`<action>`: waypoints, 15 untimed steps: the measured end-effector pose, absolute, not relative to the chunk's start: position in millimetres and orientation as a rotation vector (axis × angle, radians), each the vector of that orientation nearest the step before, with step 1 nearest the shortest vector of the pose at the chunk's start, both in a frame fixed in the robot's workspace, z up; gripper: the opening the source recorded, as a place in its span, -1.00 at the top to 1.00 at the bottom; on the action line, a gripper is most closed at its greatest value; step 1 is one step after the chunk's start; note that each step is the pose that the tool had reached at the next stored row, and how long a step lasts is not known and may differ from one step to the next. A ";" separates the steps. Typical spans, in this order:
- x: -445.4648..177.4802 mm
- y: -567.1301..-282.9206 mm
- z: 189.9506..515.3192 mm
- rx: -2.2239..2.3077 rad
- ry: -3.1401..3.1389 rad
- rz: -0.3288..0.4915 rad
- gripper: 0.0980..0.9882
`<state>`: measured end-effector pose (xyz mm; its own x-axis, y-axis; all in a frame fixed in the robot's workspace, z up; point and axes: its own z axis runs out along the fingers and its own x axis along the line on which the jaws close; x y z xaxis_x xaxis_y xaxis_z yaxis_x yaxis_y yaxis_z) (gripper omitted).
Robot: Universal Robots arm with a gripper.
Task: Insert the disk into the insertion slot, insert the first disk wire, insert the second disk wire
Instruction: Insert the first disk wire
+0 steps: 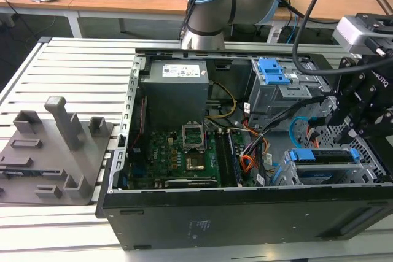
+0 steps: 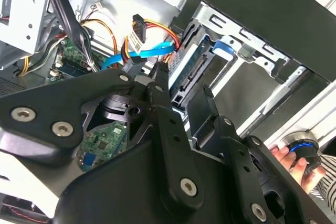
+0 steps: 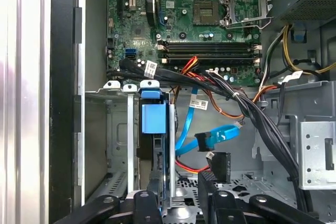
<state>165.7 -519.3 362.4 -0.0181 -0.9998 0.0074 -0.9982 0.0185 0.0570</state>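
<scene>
From where I stood, the disk (image 1: 322, 167) was already home in the insertion slot (image 3: 129, 140), its blue carrier (image 3: 154, 119) standing edge-on in the first wrist view, so I judged the step in hand to be the first disk wire (image 3: 220, 162), which I took to be the orange and black strands ending in a dark plug. High up, near the level of the case's top rim, at the disk's connector end, hung the gripper (image 2: 182, 82), its fingers parted by a fair gap with nothing held between them. One fingertip (image 2: 160, 72) lay just beside the black plug of the second disk wire (image 2: 152, 51), the light-blue ribbon looping loose next to the cage. Both plugs looked unseated to me, though the angle was poor and I would not swear which one the fingers were aimed at. The step called for a square grip on a small plug and a straight push into the disk's rear socket, and the cable's stiffness seemed likely to twist it off line. Room was tight, with sheet-metal cage edges on one side, the taller cage (image 1: 273, 87) opposite, the black cable bundle (image 3: 252, 116) slung across, and the case wall (image 3: 63, 103) beyond the slot. Outside the case a person's hand (image 2: 287, 162) rested by a round knob (image 2: 303, 148).
</scene>
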 end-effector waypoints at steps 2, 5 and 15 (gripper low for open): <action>165.7 -516.9 362.4 2.169 -2.209 -0.055 0.28; 165.7 -513.8 362.4 2.169 -2.209 -0.055 0.28; 165.8 -505.0 362.7 2.169 -2.209 -0.055 0.28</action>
